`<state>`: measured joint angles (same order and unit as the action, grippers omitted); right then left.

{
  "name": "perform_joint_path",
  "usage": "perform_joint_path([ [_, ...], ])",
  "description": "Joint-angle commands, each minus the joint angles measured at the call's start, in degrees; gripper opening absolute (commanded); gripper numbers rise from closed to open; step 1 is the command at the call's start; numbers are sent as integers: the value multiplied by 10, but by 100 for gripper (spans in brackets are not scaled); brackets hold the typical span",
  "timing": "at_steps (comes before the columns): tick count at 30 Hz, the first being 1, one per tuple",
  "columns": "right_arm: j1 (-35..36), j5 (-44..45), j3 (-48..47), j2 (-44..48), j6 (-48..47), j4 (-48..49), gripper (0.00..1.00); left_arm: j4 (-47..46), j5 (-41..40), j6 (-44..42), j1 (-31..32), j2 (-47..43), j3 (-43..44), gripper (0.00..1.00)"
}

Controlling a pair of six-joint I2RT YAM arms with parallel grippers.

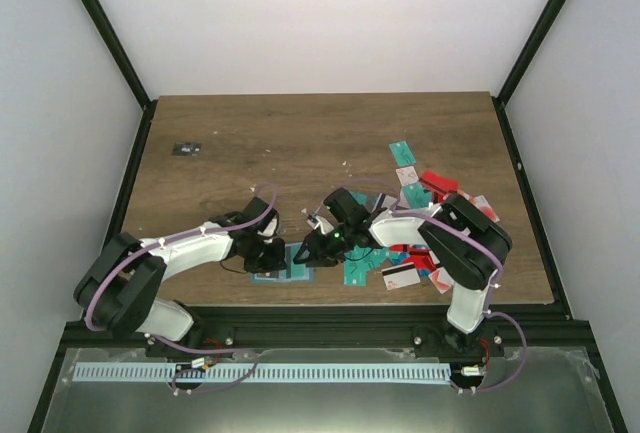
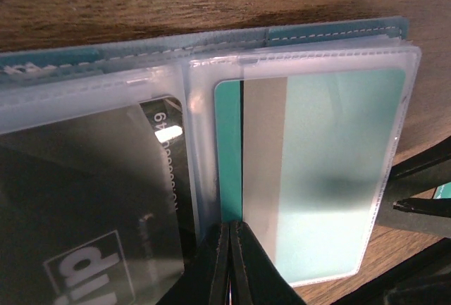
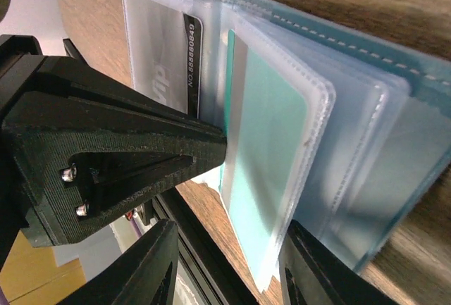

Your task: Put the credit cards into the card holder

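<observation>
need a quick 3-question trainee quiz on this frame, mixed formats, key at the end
1. True or false: a teal card sits inside a clear sleeve of the card holder.
2. In the top view, the loose credit cards lie: A) left of the holder, B) right of the holder, C) stacked on top of the holder.
3. Which has its jaws shut, the left gripper or the right gripper?

Key
1. True.
2. B.
3. The left gripper. The right gripper's jaws stand apart, with the sleeve's edge between them.
</observation>
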<state>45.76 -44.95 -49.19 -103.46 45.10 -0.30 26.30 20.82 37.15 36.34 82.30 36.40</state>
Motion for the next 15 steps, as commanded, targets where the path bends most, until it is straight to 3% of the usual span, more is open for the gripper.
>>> perform_joint_path([
  [1, 10, -4, -23, -6, 1, 3, 41, 2, -3, -12, 4, 4, -7, 4],
  [15, 17, 4, -42, 6, -4, -27, 41, 33, -11, -6, 4, -25, 27, 4],
])
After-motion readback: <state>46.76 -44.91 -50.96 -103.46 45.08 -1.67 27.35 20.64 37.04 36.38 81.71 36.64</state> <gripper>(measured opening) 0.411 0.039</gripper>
